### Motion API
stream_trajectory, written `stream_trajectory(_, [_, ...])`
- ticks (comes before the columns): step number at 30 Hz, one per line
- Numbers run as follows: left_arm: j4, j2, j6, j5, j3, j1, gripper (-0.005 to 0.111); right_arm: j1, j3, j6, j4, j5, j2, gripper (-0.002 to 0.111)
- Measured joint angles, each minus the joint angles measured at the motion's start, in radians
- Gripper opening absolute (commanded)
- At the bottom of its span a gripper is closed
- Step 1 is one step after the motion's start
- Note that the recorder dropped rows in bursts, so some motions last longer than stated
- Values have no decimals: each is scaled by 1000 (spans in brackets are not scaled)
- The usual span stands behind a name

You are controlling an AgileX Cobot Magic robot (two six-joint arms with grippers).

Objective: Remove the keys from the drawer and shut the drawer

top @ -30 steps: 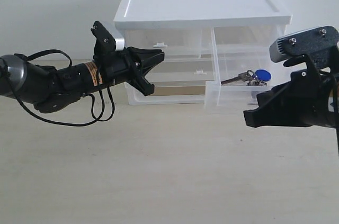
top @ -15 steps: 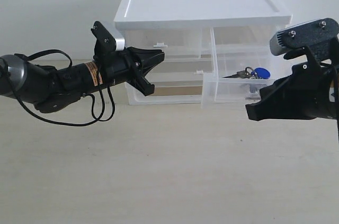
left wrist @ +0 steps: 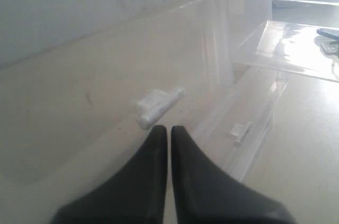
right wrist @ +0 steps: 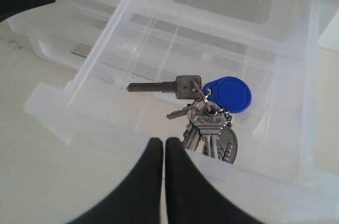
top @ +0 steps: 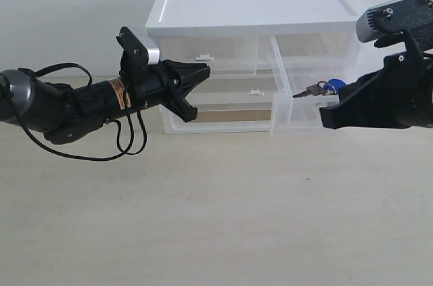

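The right upper drawer (top: 298,111) stands pulled out of the white-topped cabinet (top: 257,2). Inside it lie the keys (top: 318,88), silver, on a ring with a round blue fob (top: 333,84). In the right wrist view the keys (right wrist: 207,123) and the fob (right wrist: 229,95) rest on the drawer's floor, just behind its front wall (right wrist: 275,189). My right gripper (right wrist: 163,142) is shut and empty, its tips at that front wall. It shows in the exterior view as the right gripper (top: 325,120). My left gripper (top: 205,71) is shut in front of the left small drawer.
The left small drawer's white tab handle (left wrist: 158,105) is just beyond the left fingertips. The full-width drawer (top: 223,102) below has its own small tab (left wrist: 241,131). The cabinet stands at the back of a pale table (top: 203,218).
The right arm has risen and moved right, closer to the drawer. The drawer's front has shifted a little back toward the cabinet. The left arm has not moved.
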Motion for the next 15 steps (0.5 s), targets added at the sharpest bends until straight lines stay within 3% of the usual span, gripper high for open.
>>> stream_trajectory(10, [0,-2,-4,6,0,-2,4,0,-94,4,20,36,-19,3])
stream_trajectory(12, [0,-2,-4,6,0,-2,4,0,-152,4,22,84,-13,11])
stream_trajectory(15, [0,-2,-6,6,0,-2,4,-2,-261,4,22,220,29,35])
